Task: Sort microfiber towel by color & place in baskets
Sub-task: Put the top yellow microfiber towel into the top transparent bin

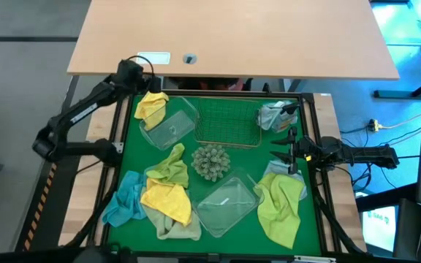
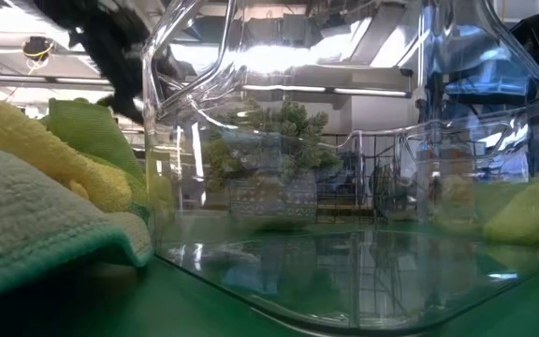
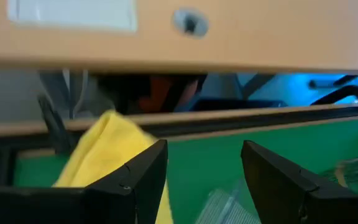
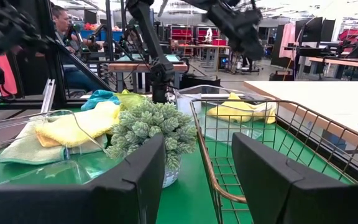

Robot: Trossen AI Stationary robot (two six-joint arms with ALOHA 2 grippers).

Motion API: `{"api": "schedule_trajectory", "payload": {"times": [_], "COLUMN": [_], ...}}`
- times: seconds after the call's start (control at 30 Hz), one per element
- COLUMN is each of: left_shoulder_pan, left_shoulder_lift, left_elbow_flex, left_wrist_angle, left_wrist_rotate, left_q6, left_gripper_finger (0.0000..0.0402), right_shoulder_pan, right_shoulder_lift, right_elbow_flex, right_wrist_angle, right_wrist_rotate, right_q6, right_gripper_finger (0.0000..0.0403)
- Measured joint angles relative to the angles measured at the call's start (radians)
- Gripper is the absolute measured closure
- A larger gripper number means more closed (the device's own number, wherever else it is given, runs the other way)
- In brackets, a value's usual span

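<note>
Green felt-covered table top (image 1: pixel 218 131) inside a dark frame, pale wooden desk (image 1: pixel 232 36) beyond its far edge.

Left gripper (image 1: pixel 149 82) at the far left corner, fingers (image 3: pixel 143 171) spread wide and empty. Bright yellow microfiber towel (image 1: pixel 152 107) directly below and just ahead of it, draped over the rim of a clear thin plastic tub (image 1: pixel 170 126) standing at the far left; no contact between fingers and cloth visible.

Right gripper (image 1: pixel 282 152) near the right edge, about midway along it, fingers (image 4: pixel 143 171) wide apart, nothing held. Rectangular metal wire-mesh basket (image 1: pixel 229 120) just ahead of it at the far centre, apparently holding no cloth. Pale grey-blue towel (image 1: pixel 272 115) bunched at the far right, beside the basket's right end.

Spiky grey-green ball (image 1: pixel 210 161) at the table's centre, between both tubs and in the right wrist camera's line of sight.

Second clear plastic tub (image 1: pixel 226 204) toward the near edge, centre-right, no cloth inside. Lime green towel (image 1: pixel 280 208) at the near right corner, just below the right gripper. At the near left: lime green cloth (image 1: pixel 170 170), yellow cloth (image 1: pixel 168 201), light blue cloth (image 1: pixel 125 199) and pale sage cloth (image 1: pixel 177 230), heaped and overlapping, well apart from both grippers.
</note>
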Motion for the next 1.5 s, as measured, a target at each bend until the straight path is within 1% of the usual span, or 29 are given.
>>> {"api": "schedule_trajectory", "payload": {"times": [0.17, 0.27, 0.47, 0.67, 0.83, 1.03, 1.27, 1.5], "left_shoulder_pan": [0.090, 0.118, 0.144, 0.154, 0.154, 0.151, 0.150, 0.144], "left_shoulder_lift": [0.140, 0.213, 0.325, 0.404, 0.455, 0.488, 0.489, 0.489], "left_elbow_flex": [0.000, 0.000, 0.000, 0.000, 0.000, 0.000, 0.000, 0.000], "left_wrist_angle": [0.000, 0.000, 0.000, 0.001, 0.001, 0.026, 0.017, -0.001], "left_wrist_rotate": [0.110, 0.148, 0.150, 0.148, 0.148, 0.197, 0.184, 0.157], "left_q6": [-0.005, -0.005, -0.003, 0.005, 0.006, 0.006, -0.025, -0.027], "left_gripper_finger": [0.0202, 0.0202, 0.0202, 0.0202, 0.0202, 0.0202, 0.0206, 0.0230], "right_shoulder_pan": [0.000, 0.000, 0.000, 0.000, 0.000, 0.000, 0.000, 0.000], "right_shoulder_lift": [0.000, 0.000, 0.000, 0.000, 0.000, 0.000, 0.000, 0.000], "right_elbow_flex": [0.000, 0.000, 0.000, 0.000, 0.000, 0.000, 0.000, 0.000], "right_wrist_angle": [0.000, 0.000, 0.000, 0.000, 0.000, 0.000, 0.000, 0.000], "right_wrist_rotate": [0.000, 0.000, 0.000, 0.000, 0.000, 0.000, 0.000, 0.000], "right_q6": [0.000, 0.000, 0.000, 0.000, 0.000, 0.000, 0.000, 0.000], "right_gripper_finger": [0.0217, 0.0217, 0.0217, 0.0217, 0.0217, 0.0217, 0.0217, 0.0217]}}
